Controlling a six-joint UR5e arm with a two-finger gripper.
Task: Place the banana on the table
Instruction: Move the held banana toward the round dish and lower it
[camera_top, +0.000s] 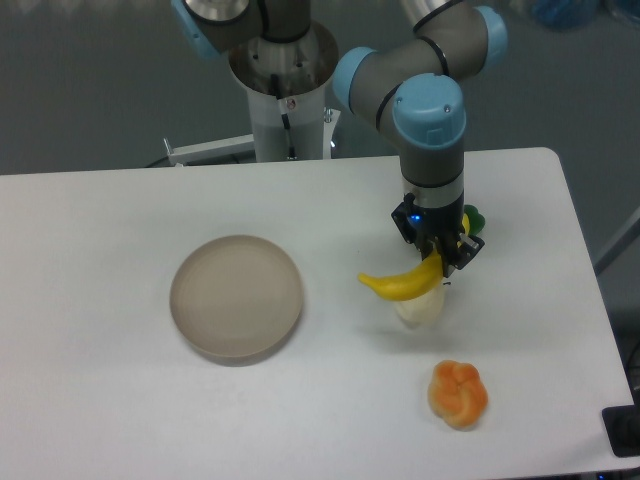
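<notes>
The bright yellow banana (402, 283) hangs above the white table (120, 400), held by its right end. My gripper (439, 262) is shut on it, pointing straight down at the table's right-centre. The banana's free end points left toward the plate. It partly covers the pale cream round fruit (420, 309) that sits just below it.
A round beige plate (236, 296) lies left of centre. A lumpy orange fruit (458, 394) rests near the front right. A green object (472, 217) peeks out behind the gripper. The robot base (284, 90) stands at the back edge.
</notes>
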